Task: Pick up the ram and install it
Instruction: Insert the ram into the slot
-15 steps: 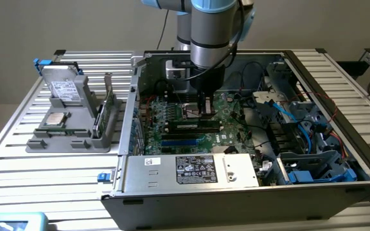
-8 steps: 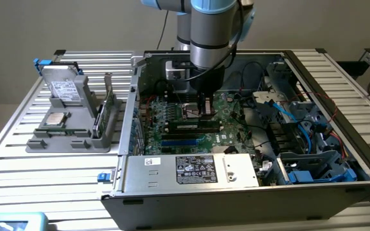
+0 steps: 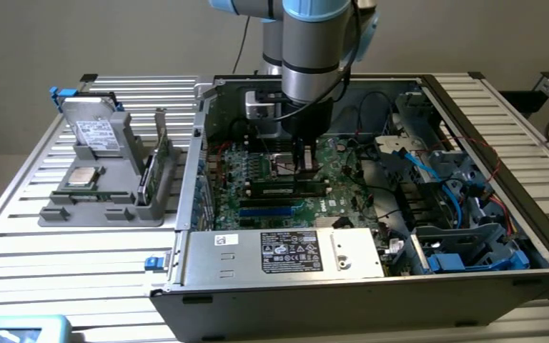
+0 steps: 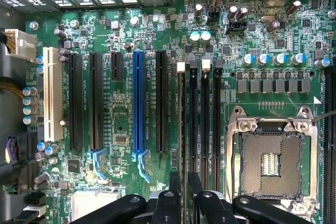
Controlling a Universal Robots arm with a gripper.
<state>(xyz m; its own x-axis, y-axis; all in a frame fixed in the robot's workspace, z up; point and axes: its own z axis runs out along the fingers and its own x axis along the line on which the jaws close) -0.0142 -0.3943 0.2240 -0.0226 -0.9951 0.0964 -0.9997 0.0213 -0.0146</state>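
The gripper [image 4: 184,176] is standing slightly parted, clamping nothing, low inside the open case [image 3: 351,300] over the motherboard [image 4: 121,30]. Its fingers are straddling the ram [image 3: 284,190], which is sitting edge-up in a memory slot so its contacts meet the socket. The arm [image 3: 308,64] is reaching straight down, wrist vertical.

Arm [image 3: 311,43]: silver-grey cylindrical segments with light-blue joint caps [image 3: 317,8] and a black ring at the lower seam. A black cable [image 3: 245,39] runs alongside. Hand [image 3: 304,171]: matt black, with two slim fingers [image 4: 175,187] and flat black linkage bars [image 4: 113,211] carrying round pivot pins.
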